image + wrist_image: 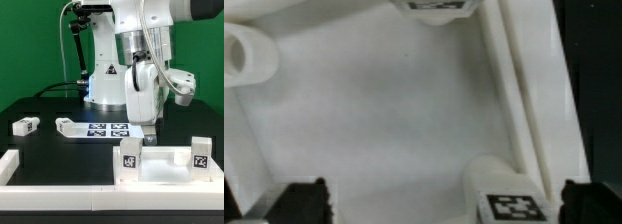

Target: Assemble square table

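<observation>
You have the gripper (150,136) spread wide, empty, above the table top (165,172) at lower right, seemingly ready to work there.

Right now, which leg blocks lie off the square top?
The leg block at the exterior view's far left, and another by the marker board; two others stand on the square top.

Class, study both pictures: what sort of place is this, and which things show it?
Most likely a robotics lab bench: a white robot arm stands on a black table before a green backdrop, with a tagged white leg block and a marker board nearby.
</observation>
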Tool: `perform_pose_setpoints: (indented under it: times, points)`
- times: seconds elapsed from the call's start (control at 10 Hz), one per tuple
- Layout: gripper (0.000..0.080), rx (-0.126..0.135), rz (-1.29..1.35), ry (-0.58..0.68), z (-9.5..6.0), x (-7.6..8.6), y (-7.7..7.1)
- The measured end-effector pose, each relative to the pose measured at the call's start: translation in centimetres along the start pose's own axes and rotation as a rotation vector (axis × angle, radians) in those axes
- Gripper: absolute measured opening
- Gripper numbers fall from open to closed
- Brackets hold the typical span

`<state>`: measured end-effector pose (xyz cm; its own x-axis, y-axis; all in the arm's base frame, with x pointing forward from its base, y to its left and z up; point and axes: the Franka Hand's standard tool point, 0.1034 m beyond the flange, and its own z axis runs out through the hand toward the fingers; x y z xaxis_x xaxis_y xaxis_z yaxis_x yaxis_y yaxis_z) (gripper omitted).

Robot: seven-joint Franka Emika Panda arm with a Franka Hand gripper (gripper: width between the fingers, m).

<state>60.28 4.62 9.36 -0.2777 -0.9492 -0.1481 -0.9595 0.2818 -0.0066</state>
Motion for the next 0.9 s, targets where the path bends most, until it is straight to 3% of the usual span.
perform_pose_setpoints:
  times: [0.1, 0.2, 0.4, 0.5, 0.6, 0.9]
  points:
    - [0.0648, -0.002, -0.001, 0.0, 0.1, 0.0, 0.1]
    - [0.0648, 0.003, -0.016, 0.006, 0.5, -0.3, 1.3]
    - [0.0648, 0.023, -0.027, 0.032, 1.8, -0.6, 5.1]
    - [0.0648, 0.071, -0.01, 0.056, 2.9, -1.0, 7.0]
    - [0.0648, 0.103, -0.03, 0.065, 3.5, -1.6, 7.9]
    - [0.0648, 0.099, -0.076, 0.067, 3.6, -1.9, 8.1]
